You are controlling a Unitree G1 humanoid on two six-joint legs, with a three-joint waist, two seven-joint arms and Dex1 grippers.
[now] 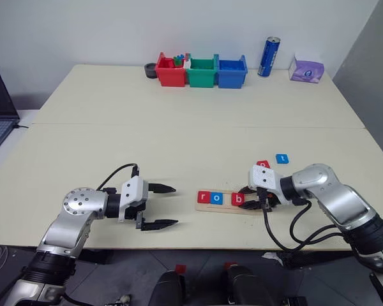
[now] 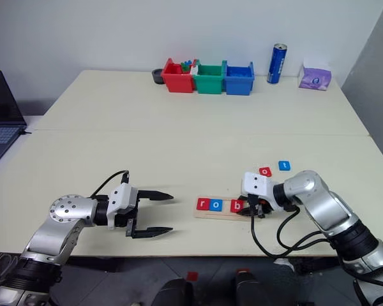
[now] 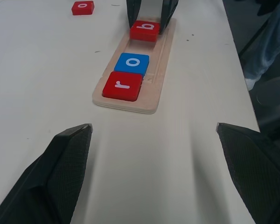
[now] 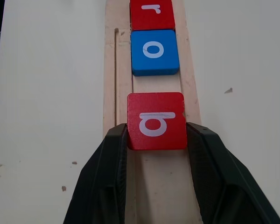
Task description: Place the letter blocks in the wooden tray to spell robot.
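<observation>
Silver arms, white wrists, black two-fingered hands [image 1: 158, 206], black cables.

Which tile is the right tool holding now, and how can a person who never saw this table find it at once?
Look at the near edge of the table, where the wooden tray lies. Three tiles sit on it; the held one is the red b tile, between the right tool fingers. Unlike the touching red r tile and blue o tile, it stands apart.

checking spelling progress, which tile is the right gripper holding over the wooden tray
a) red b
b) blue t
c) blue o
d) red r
a: the right gripper has its fingers on both sides of the red b tile, over the wooden tray with a gap after the blue o tile and red r tile.
</observation>
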